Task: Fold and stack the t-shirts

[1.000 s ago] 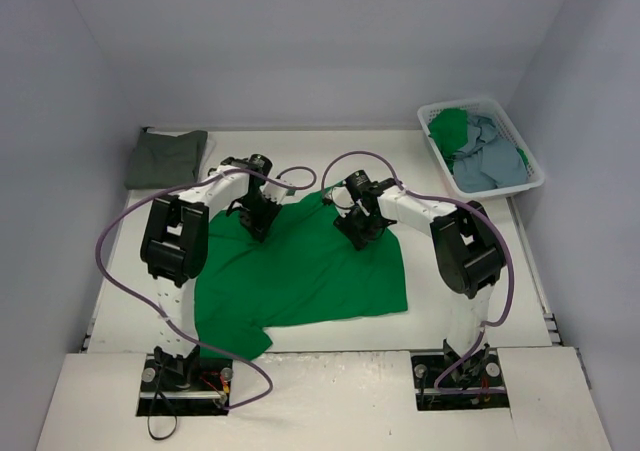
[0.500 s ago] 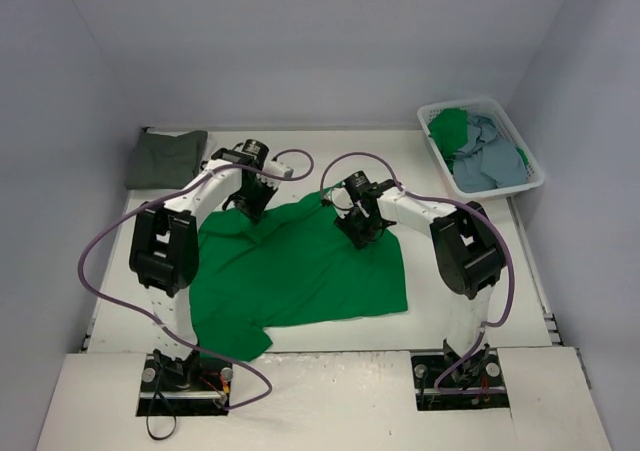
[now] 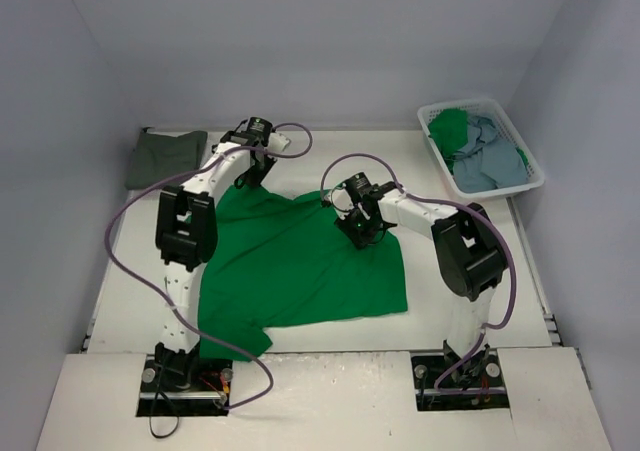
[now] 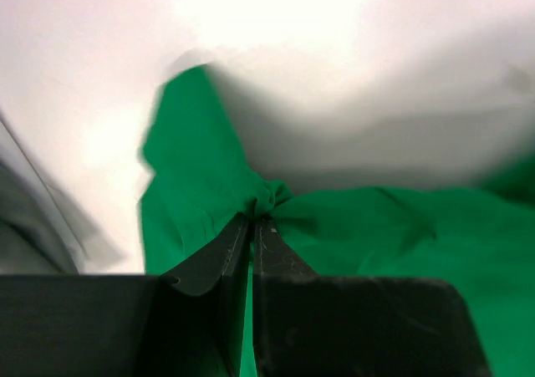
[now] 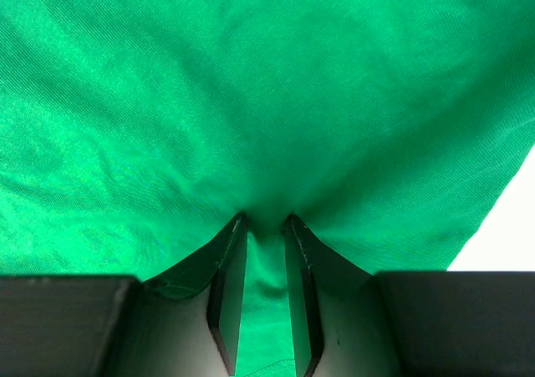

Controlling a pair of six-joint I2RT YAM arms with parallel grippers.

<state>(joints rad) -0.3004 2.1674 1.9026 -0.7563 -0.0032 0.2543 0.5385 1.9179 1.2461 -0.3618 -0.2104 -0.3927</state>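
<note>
On the tabletop (image 3: pixel 430 301), seen from above: bright green t-shirt (image 3: pixel 300 271) spread open and unfolded between both arms, left claw (image 3: pixel 258 168) at its far-left edge, right claw (image 3: pixel 362 233) on its far-right part, one dark grey-olive t-shirt (image 3: pixel 165 156) lying folded at the far-left corner, further t-shirts (image 3: pixel 480 156) heaped in the white basket (image 3: pixel 487 104) far right. Through the left wrist camera, left claw (image 4: pixel 252 220) pinched tight on a bunched tuft of the green cloth. Through the right wrist camera, right claw (image 5: pixel 266 222) narrow, still parted over a puckered fold of the same shirt; by the look of it, one shirt done, this one barely begun, the basket's heap yet to come.
</note>
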